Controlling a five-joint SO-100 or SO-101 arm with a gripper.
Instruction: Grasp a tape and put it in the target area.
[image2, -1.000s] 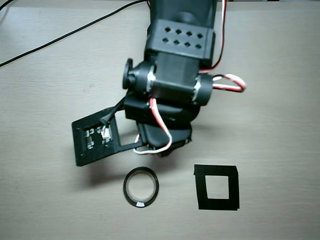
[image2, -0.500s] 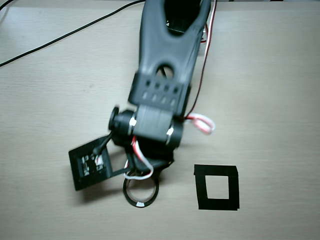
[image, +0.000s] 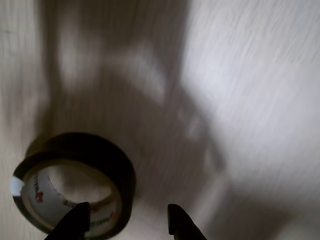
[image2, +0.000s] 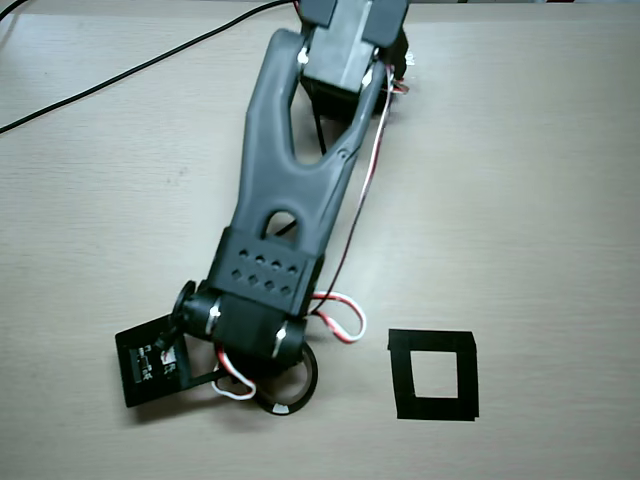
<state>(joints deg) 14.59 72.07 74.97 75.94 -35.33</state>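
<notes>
The tape (image: 100, 152) is a black ring with a pale printed inner face, lying flat at the lower left of the blurred wrist view. My gripper (image: 127, 211) is open. Its left fingertip is over the ring's hole and its right fingertip is outside the ring, so the ring's near wall lies between them. In the overhead view the tape (image2: 306, 385) lies partly under the arm's wrist, and the fingers are hidden beneath the arm. The target area (image2: 433, 343), a hollow black square frame, lies on the table to the right of the tape, apart from it.
The dark grey arm (image2: 280, 180) stretches from the top centre down to the lower left. A black plate with wires (image2: 150, 365) sits beside the wrist. A black cable (image2: 120, 75) crosses the upper left. The table (image2: 540, 200) is pale wood.
</notes>
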